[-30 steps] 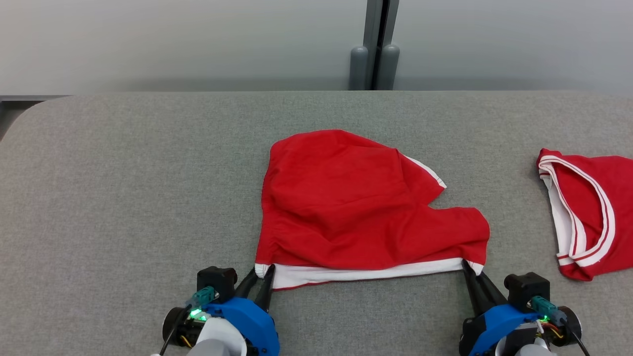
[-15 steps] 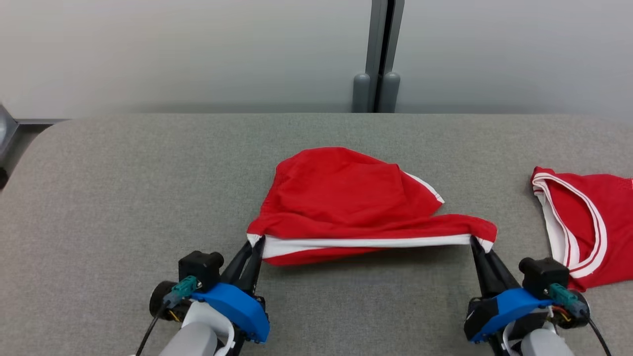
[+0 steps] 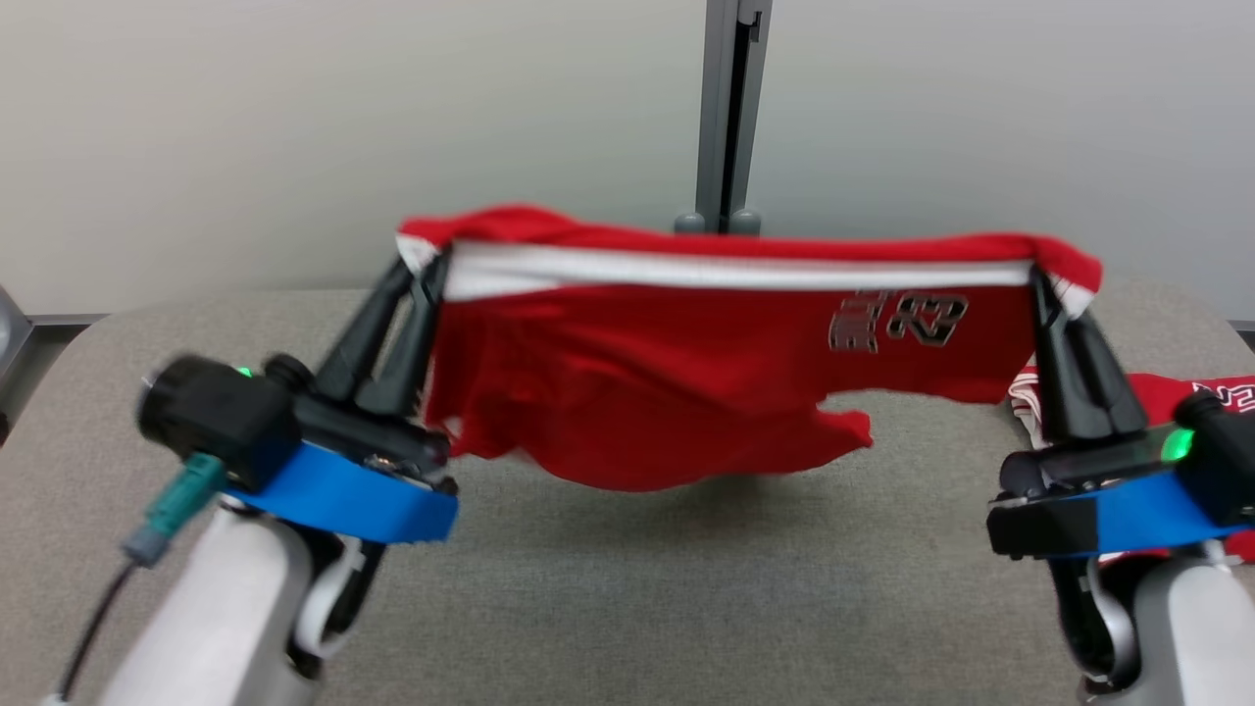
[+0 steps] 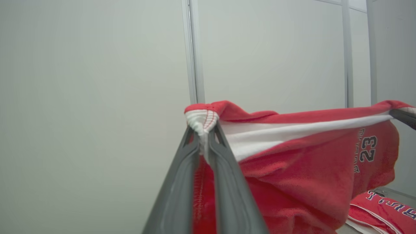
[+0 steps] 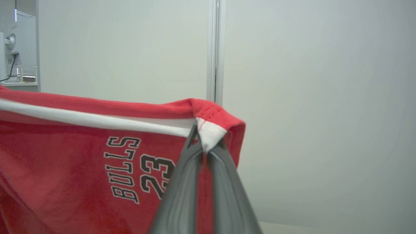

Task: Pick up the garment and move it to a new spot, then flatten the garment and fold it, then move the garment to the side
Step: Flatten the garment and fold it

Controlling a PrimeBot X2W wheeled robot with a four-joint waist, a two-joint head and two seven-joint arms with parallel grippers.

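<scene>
Red garment with white side stripe and "BULLS 23" print is held stretched taut by both top corners, striped side uppermost, body hung just above the grey desk.

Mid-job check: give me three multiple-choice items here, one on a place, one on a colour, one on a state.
1. Where does the second garment lie?
A. on the table near the right tool
B. on the floor
C. over the left arm
2. What colour is the side stripe of the held garment?
A. black
B. white
C. blue
3. How is the held garment?
A. flat on the table
B. folded in half
C. held up, stretched between the left tool and the right tool
1 A: it lies on the grey top beside that tool. 2 B: a white strip runs along the top edge. 3 C: each tool is shut on a top corner.
</scene>
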